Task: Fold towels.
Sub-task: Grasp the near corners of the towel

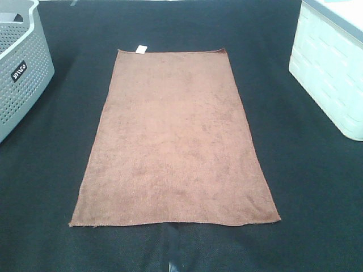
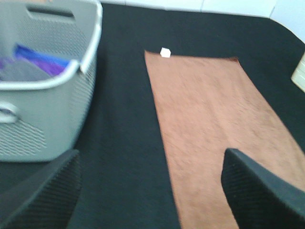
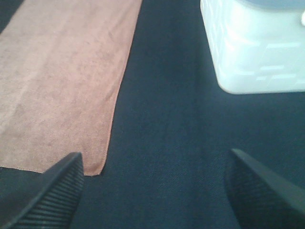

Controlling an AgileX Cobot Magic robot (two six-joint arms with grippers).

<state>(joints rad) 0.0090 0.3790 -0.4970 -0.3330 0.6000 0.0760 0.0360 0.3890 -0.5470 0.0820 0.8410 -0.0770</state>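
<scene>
**Black bench, towel flat and unfolded, both grippers wide and empty**

Black cloth-covered bench point(image 1: 317, 198) fills the exterior high view. Brown rust-tinted towel point(image 1: 173, 141) lies in the middle of it, spread flat in a single layer with no fold. Its long sides run away from the camera and its near short edge is close to the front of the bench. Small white tag point(image 1: 140, 49) sits on the far short edge, toward the far left corner. Stitched hem shows along the near edge.

Grey perforated basket point(image 1: 22, 73) stands at the far left, well apart from the towel, with a black label on its side. The left wrist view shows blue and purple cloth point(image 2: 38, 59) inside it. White bin point(image 1: 329, 73) stands at the far right, also well apart from the towel.

No arm shows in the exterior high view.

Left gripper point(image 2: 150, 157): jaws spread wide, nothing between them. It hangs above the bench by the towel's left long edge, not touching the towel. The view is slightly blurred.

Right gripper point(image 3: 155, 155): jaws spread wide, holding nothing. It hangs above bare bench just right of the towel's near right corner, with the bin farther off. No contact with the towel.
</scene>
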